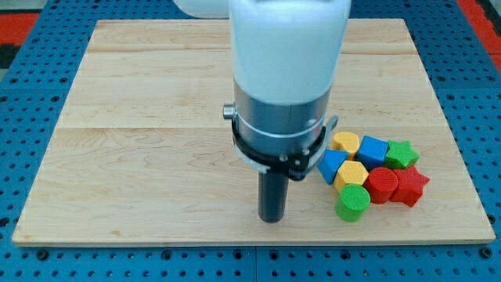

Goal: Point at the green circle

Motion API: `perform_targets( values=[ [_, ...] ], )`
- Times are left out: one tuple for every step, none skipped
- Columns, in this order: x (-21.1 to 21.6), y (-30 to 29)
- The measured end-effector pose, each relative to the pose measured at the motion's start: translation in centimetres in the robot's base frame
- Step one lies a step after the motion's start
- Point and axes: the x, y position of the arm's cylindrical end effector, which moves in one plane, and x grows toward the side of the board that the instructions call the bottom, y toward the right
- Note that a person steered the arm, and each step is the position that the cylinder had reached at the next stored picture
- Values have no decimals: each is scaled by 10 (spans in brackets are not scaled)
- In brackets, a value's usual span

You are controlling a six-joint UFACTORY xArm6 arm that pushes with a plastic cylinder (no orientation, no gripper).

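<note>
We look down on a pale wooden board (141,117) resting on a blue pegboard surface (23,258). Our arm (286,70) descends from twelve o'clock as a wide white and grey cylinder, upright, narrowing to a straight dark rod. My tip (272,220) sits on the board just below centre; it is a bare rod end with nothing to open or close, and it touches no block.

At about three o'clock from my tip lies a tight cluster of blocks. The blue triangle (332,166) comes first, then a yellow block (344,142) above it and a yellow hexagon (351,173). The green circle (353,204) is the lowest block, near my tip but apart from it. Further right sit a blue cube (373,149), a red cylinder (382,185), a green star (401,154) and a red star (411,186).
</note>
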Motion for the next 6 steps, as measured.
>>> perform_targets(
  values=[
    [19,3],
    [25,28],
    [25,54],
    [25,59],
    [25,61],
    [25,87]
  ],
)
